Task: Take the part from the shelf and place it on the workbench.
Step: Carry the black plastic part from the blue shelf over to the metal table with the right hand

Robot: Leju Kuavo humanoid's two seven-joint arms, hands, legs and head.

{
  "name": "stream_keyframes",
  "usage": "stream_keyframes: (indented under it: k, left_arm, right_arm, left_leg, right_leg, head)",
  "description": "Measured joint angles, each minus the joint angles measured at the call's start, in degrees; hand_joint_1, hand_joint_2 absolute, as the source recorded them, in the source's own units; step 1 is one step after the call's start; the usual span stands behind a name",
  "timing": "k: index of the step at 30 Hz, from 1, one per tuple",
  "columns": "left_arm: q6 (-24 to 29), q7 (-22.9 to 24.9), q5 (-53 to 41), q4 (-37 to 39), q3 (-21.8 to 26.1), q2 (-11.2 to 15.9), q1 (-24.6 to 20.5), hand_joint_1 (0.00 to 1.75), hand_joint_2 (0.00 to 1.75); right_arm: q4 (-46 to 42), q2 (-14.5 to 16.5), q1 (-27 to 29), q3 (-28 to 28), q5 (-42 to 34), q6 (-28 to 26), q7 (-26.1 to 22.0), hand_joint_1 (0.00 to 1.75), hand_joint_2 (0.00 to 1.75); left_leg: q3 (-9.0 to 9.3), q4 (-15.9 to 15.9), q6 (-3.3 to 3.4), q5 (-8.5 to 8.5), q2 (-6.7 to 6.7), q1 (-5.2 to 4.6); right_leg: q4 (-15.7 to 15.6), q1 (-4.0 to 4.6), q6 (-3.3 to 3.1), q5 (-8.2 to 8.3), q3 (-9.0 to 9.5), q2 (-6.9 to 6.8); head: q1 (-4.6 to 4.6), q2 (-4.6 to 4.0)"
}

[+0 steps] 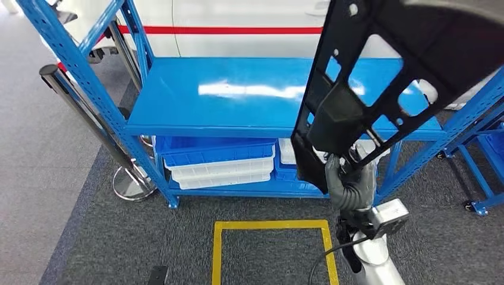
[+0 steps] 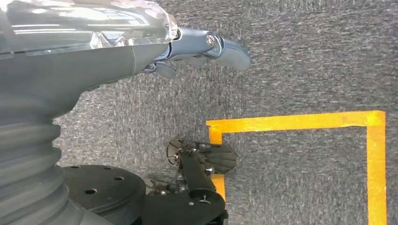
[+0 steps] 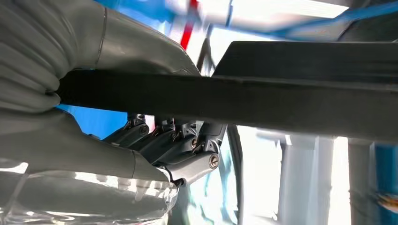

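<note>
The part (image 1: 380, 77) is a large flat black plastic panel with several cut-out windows. My right hand (image 1: 349, 181) grips its lower end and holds it upright and tilted, in front of the blue shelf (image 1: 226, 95). Close up, the part's dark edge (image 3: 263, 101) crosses the right wrist view, with my right hand's fingers (image 3: 173, 145) wrapped under it and the thumb over it. My left hand (image 2: 206, 49) hangs over grey carpet with its fingers extended and nothing in them.
The blue shelf's top board is bare; its lower level holds blue and white bins (image 1: 217, 161). A yellow tape square (image 1: 270, 249) marks the carpet before me. A steel barrier post (image 1: 89, 124) leans at the left. Another blue rack (image 1: 484, 148) stands at the right.
</note>
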Motion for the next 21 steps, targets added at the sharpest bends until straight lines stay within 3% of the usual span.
stream_keyframes:
  k: [2,3,5,7,8,9,10,12,14,15,16,18,19,21]
  left_arm:
    - [0.0,-0.3,0.2,0.0,-0.1,0.0,0.0,0.0,1.75]
    - [0.1,-0.6,0.2,0.0,-0.1,0.0,0.1,0.0,1.75]
    - [0.3,-1.0,0.3,0.0,-0.1,0.0,0.1,0.0,1.75]
    - [0.5,-1.3,0.3,0.0,-0.1,-0.1,0.1,0.0,1.75]
    - [0.6,-1.4,0.3,0.0,-0.1,-0.1,0.1,0.0,1.75]
    - [0.7,-1.5,0.3,0.0,-0.1,-0.1,0.2,0.0,1.75]
    - [0.8,-1.6,0.4,0.0,-0.1,-0.1,0.2,0.0,1.75]
    - [1.0,-2.0,0.7,0.0,-0.1,-0.1,0.3,0.0,1.75]
    - [1.0,-2.4,1.0,0.0,-0.1,-0.1,0.3,0.0,1.75]
    - [1.1,-2.6,1.2,0.0,-0.1,-0.1,0.4,0.0,1.75]
    - [1.1,-2.8,1.2,0.0,-0.1,-0.1,0.5,0.0,1.75]
    - [1.2,-2.9,1.2,0.0,-0.1,-0.1,1.0,0.0,1.75]
    - [1.3,-3.0,1.2,0.0,-0.1,-0.2,1.1,0.0,1.75]
    - [1.4,-3.0,1.2,0.0,-0.1,-0.2,1.2,0.0,1.75]
  right_arm:
    - [2.9,0.1,-0.6,0.0,8.2,-6.3,1.1,1.75,1.75]
    - [5.4,0.1,-1.1,0.0,11.6,-8.5,2.0,1.75,1.75]
    - [13.0,0.7,-2.3,-0.1,16.0,-11.3,3.3,1.75,1.75]
    - [23.8,1.5,-3.7,-0.8,18.8,-14.3,4.9,1.75,1.75]
    - [29.5,1.8,-4.1,-1.3,20.9,-15.9,6.2,1.75,1.75]
    - [35.1,2.1,-4.2,-2.1,24.1,-17.4,8.5,1.75,1.75]
    - [40.2,2.2,-4.1,-3.1,27.8,-18.2,11.2,1.75,1.75]
    - [49.1,2.6,-2.9,-6.0,34.4,-18.7,17.4,1.75,1.75]
    - [55.8,2.9,-1.0,-8.2,37.7,-18.7,23.2,1.75,1.75]
    - [58.4,3.0,0.1,-8.9,38.7,-18.7,25.9,1.75,1.75]
    - [60.7,3.0,1.2,-9.4,39.5,-18.7,28.3,1.75,1.75]
    - [64.7,2.9,3.5,-10.3,39.8,-18.2,31.7,1.75,1.75]
    - [66.2,2.9,4.8,-10.9,39.6,-17.8,32.7,1.75,1.75]
    - [68.6,2.8,6.8,-12.0,39.4,-17.4,33.9,1.75,1.75]
  left_leg:
    - [-0.18,-0.2,-0.63,0.91,-0.01,0.17]
    - [-0.5,0.0,-0.95,0.48,-0.07,0.28]
    - [-1.8,3.3,-1.53,-3.73,-0.17,0.48]
    - [-3.29,10.1,-2.07,-9.63,-0.18,0.64]
    - [-3.63,13.3,-2.31,-11.02,-0.17,0.75]
    - [-3.32,15.5,-2.53,-10.82,-0.16,0.87]
    - [-2.21,15.9,-2.73,-9.42,-0.14,1.0]
    - [2.86,11.4,-2.86,-6.68,-0.17,1.2]
    - [8.95,3.0,-2.38,-8.0,-0.25,1.05]
    - [10.73,0.1,-1.97,-9.12,-0.28,0.87]
    - [11.39,-1.4,-1.51,-9.71,-0.26,0.65]
    - [10.9,-1.9,-0.48,-8.84,-0.06,0.67]
    - [10.44,-2.0,0.09,-8.13,0.07,0.74]
    - [9.03,-2.1,0.89,-6.67,0.31,0.73]
  right_leg:
    - [-0.9,0.12,-0.71,0.79,-0.23,-0.11]
    - [-1.1,0.02,-1.17,1.49,-0.7,-0.24]
    - [-1.5,-0.27,-1.93,3.18,-2.11,-0.51]
    - [-1.5,-0.27,-2.1,4.77,-4.0,-0.71]
    - [-1.4,-0.27,-2.01,5.53,-4.98,-0.83]
    - [-1.4,-0.3,-1.85,6.28,-6.03,-1.02]
    - [-1.2,-0.35,-1.65,6.96,-7.03,-1.22]
    - [-0.8,-0.51,-1.1,8.12,-8.82,-1.56]
    - [-0.3,-0.53,-0.39,9.06,-9.92,-1.81]
    - [-0.3,-0.54,-0.03,9.62,-10.18,-1.9]
    - [-0.5,-0.58,0.35,10.23,-10.27,-1.96]
    - [-0.6,-0.72,1.08,10.51,-10.48,-1.68]
    - [0.3,-0.8,1.33,9.11,-10.86,-1.33]
    - [5.2,-0.91,1.57,3.45,-12.39,-0.55]
  head:
    - [-0.01,0.0]
    - [-0.01,0.01]
    - [-0.01,0.0]
    - [-0.02,0.0]
    - [-0.02,0.0]
    - [-0.02,0.0]
    - [-0.02,0.0]
    - [-0.02,0.0]
    - [-0.02,0.0]
    - [-0.01,0.01]
    - [-0.01,0.01]
    - [0.0,0.0]
    - [0.0,-0.01]
    - [0.01,0.0]
